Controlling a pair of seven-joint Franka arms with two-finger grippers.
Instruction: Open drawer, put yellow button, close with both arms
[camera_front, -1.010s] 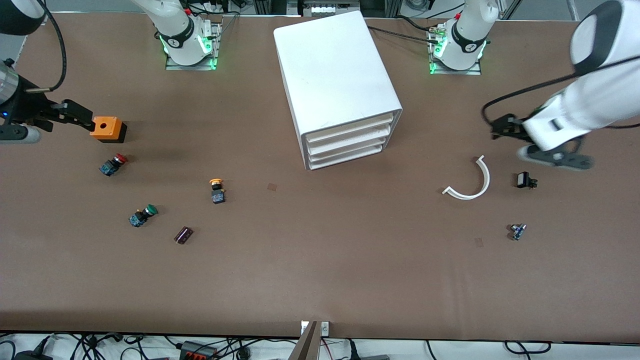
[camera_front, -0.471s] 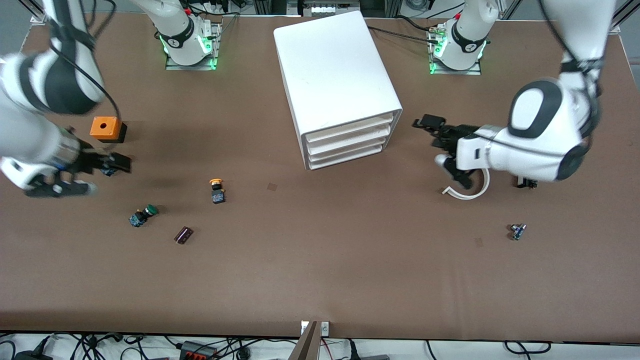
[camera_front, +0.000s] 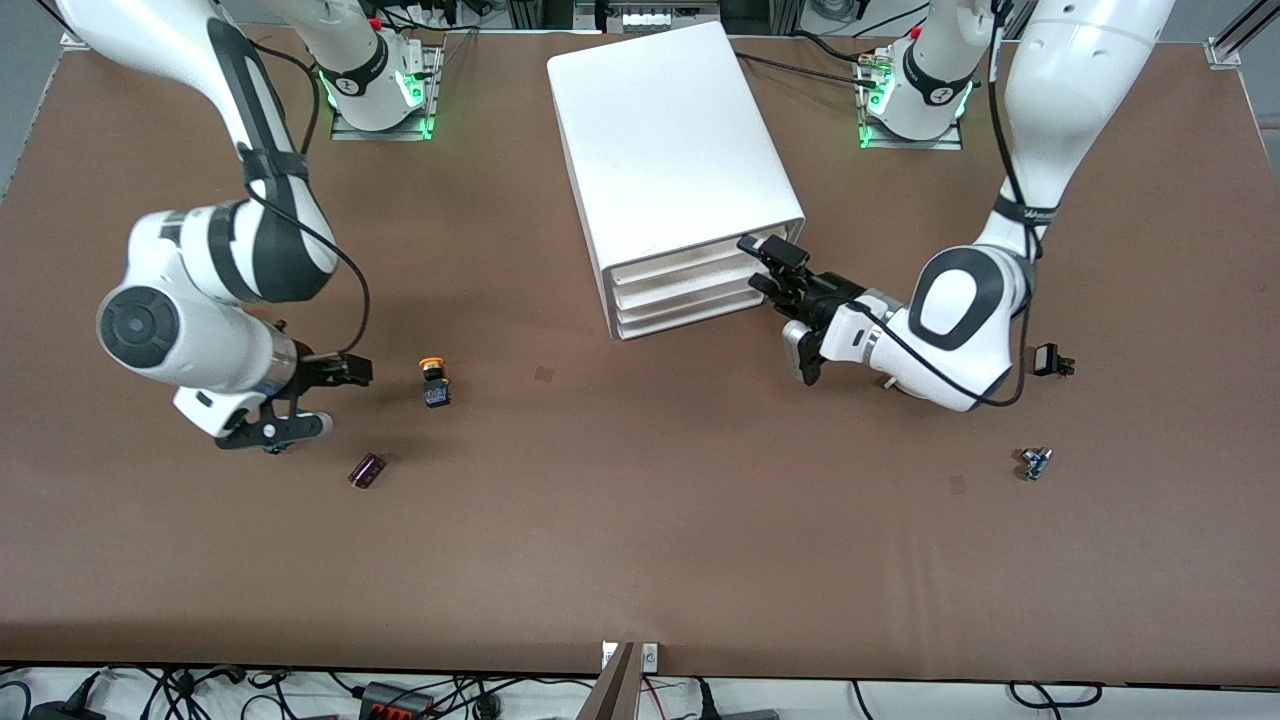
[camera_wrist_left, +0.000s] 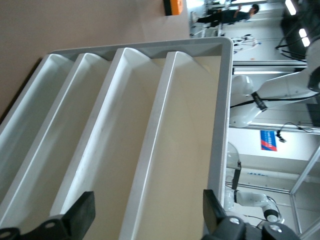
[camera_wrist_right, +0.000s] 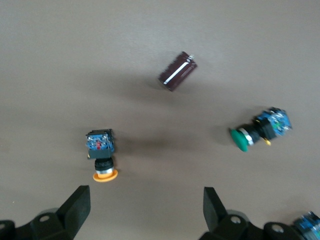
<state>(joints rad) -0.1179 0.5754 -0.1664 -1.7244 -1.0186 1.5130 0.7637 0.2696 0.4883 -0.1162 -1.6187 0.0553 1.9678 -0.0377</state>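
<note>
Left gripper (camera_front: 775, 268), spread, now arrives at the shut top drawer (camera_front: 695, 262); right gripper (camera_front: 352, 371), spread, now nears the yellow button (camera_front: 434, 381) at its 3 o'clock, so opening and picking are about to begin.

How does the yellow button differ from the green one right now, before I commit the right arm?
The yellow button has an orange-yellow cap; the green button has a green cap. The yellow one lies in the open, apart from the right gripper; in the front view the green one is hidden under that arm. In the right wrist view they point different ways. Both lie on the table with dark bodies and blue bases.
</note>
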